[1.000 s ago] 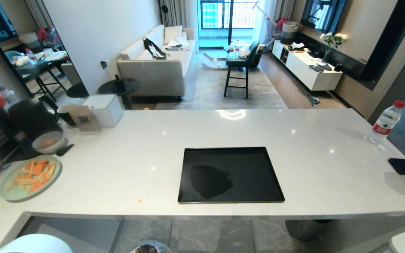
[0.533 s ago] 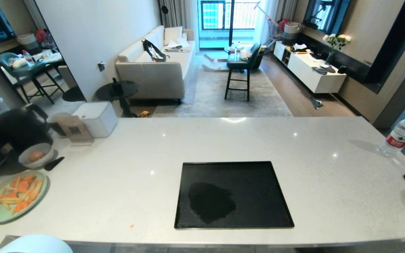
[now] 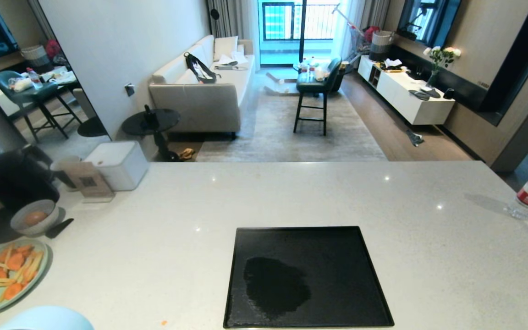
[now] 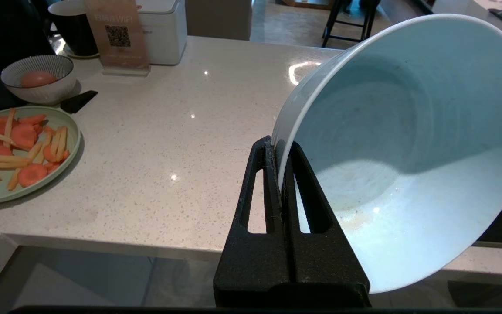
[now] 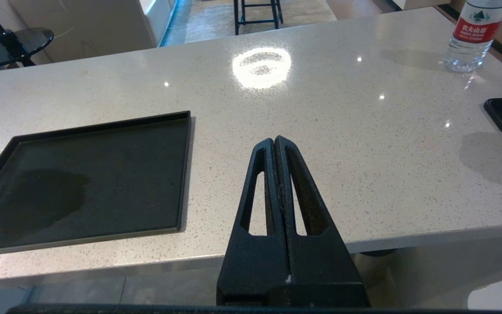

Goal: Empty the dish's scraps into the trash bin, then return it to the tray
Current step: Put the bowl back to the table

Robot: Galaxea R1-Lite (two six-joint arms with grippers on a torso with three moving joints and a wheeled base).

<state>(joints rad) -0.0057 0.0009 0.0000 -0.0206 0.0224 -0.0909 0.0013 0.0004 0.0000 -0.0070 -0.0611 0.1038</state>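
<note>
Near the tabletop's [image 3: 190, 201] front-left edge, the left hand [image 4: 279, 148] pinches the small pale blue-white dish [image 4: 408, 144], emptied; the flat black rectangular tray [image 3: 307, 277] lies to its right. Right hand [image 5: 275, 146] pressed together, idle.

Pale blue-white dish [image 4: 408, 144] empty, tilted on its side, rim clamped in left gripper [image 4: 280, 150] at counter's near edge; black rimmed tray [image 3: 307, 277] flat on the counter, bare except a dark smear.
</note>
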